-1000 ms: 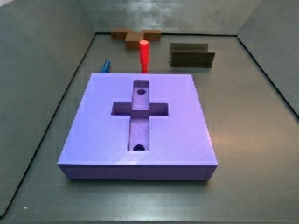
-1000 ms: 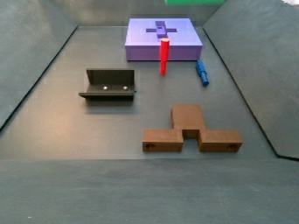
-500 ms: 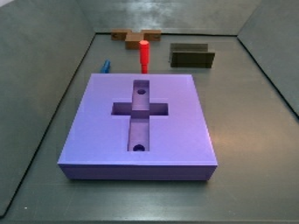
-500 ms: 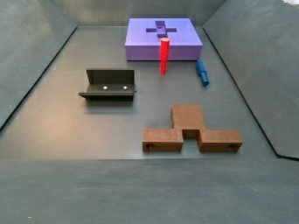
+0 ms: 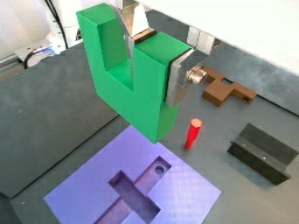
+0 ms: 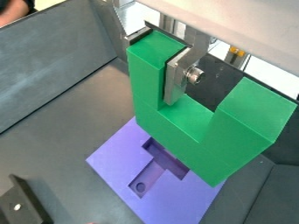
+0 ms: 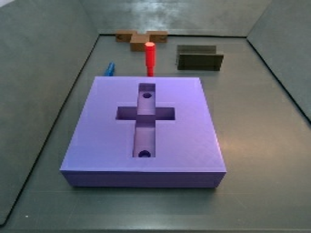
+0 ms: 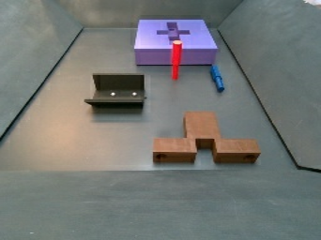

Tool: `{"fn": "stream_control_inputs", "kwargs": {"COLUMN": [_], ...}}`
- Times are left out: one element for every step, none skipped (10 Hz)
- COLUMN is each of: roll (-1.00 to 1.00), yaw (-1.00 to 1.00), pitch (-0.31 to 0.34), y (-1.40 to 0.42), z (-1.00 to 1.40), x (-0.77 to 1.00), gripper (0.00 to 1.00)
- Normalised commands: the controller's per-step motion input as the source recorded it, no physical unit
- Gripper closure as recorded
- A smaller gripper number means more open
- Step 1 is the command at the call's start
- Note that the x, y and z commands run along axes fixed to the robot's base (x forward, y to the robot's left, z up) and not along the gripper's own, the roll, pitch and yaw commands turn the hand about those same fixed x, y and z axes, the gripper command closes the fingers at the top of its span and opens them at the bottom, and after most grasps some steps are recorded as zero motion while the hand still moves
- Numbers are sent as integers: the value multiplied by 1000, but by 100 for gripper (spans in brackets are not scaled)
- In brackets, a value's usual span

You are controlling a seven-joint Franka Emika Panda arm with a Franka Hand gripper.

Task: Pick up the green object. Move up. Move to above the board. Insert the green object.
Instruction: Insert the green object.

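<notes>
The green object (image 5: 135,74) is held aloft in both wrist views, clamped between the silver fingers (image 6: 176,77) of the gripper (image 5: 156,54), which is closed on one of its prongs; below it the lavender-blue board (image 5: 87,192) with its cross-shaped recess (image 6: 158,166) is seen, and neither piece nor gripper appears in either side view. Picking up and lifting are judged done, and the move above the board nearly so; lowering and insertion remain. Beside the board a red peg (image 5: 191,133) stands upright; further off lie the dark fixture (image 8: 116,91) and a brown block (image 8: 204,140).
</notes>
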Motion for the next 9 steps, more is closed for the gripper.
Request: {"fn": "stream_control_inputs", "kwargs": {"roll": [-3,-204,-111,0,33,57,64,71,164], "yaw": [0,0,-14,0,0,0,-71,-197,-206], "pitch": [0,0,0,0,41,26,9,0,0], "y": [0,0,0,0,0,-29,-186,-366,-511], "z": [-37,-277,-914,-1000,-1000,-1000,-934,-811,-611], "x": [0,0,0,69,146,111,117,63,94], "gripper": [100,100,100,100,100,100,100,100,100]}}
